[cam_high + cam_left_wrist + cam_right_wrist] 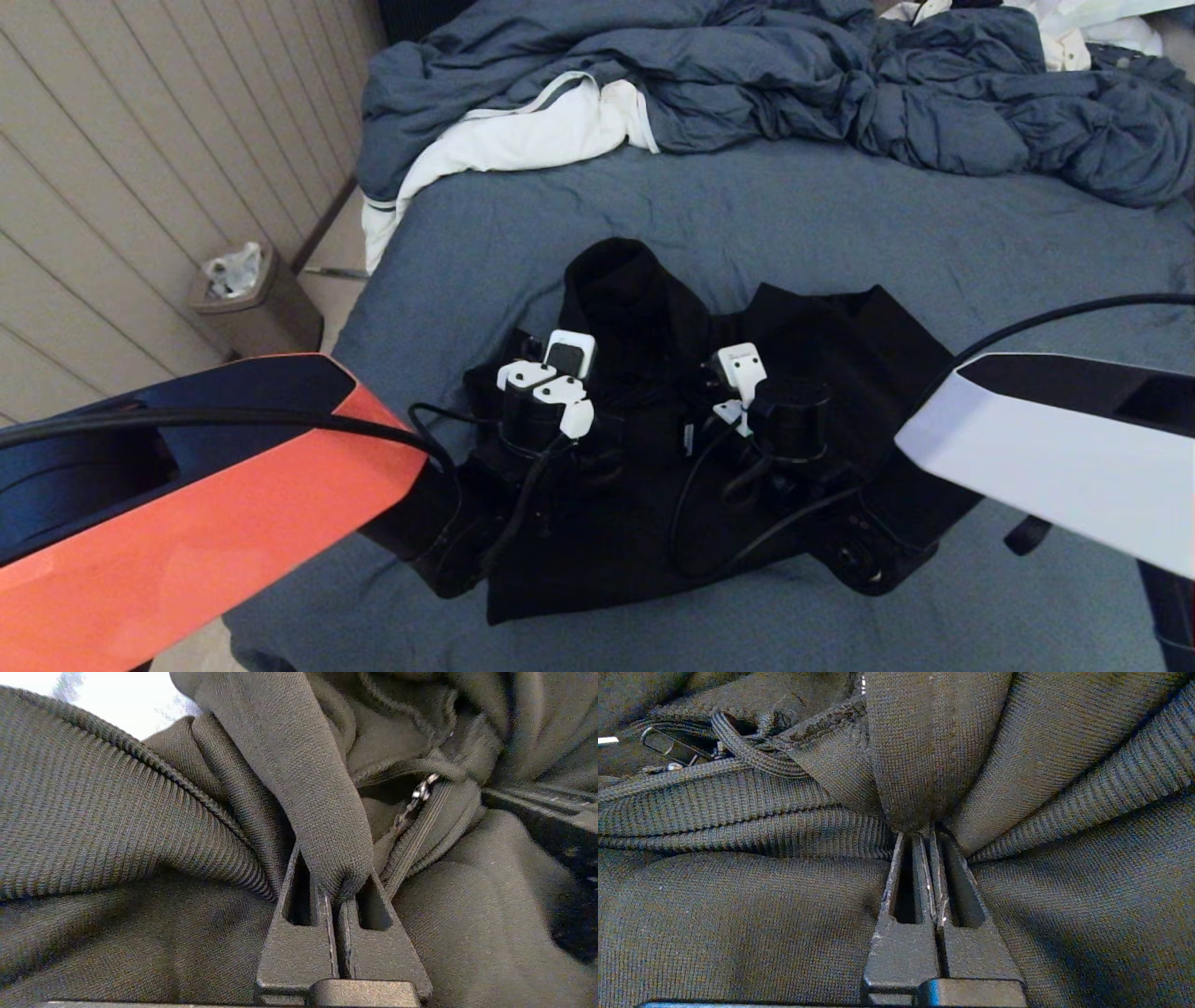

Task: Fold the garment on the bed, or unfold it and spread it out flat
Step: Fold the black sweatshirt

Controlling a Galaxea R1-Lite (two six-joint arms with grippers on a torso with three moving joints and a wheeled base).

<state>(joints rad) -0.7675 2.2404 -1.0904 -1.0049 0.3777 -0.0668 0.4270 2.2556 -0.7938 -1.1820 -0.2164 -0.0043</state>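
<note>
Head view shows 2 arms reaching forward over the black zip-front hooded sweatshirt (653,485), which lies bunched and partly folded in the middle of the bed with its slate-blue sheet (485,243). Nearest are the arm covers, orange on the left and white on the right. Just beyond them, the left gripper (334,891) is closed on a fold of plain black fabric, with a ribbed band (93,826) bulging beside it and the metal zipper (420,795) running close by. The right gripper (927,833) is likewise clamped on a pinch of cloth, ribbed edging (738,807) gathered around its fingertips (920,877). Both grippers sit near each other above the sweatshirt's centre. Beyond them the hood end rises in a rounded hump. Farther back, a crumpled blue-grey duvet (794,84) and a white cloth with a grey stripe (523,131) lie heaped across the bed. Off the left side, a small bin (252,303) stands on the floor by the panelled wall.
</note>
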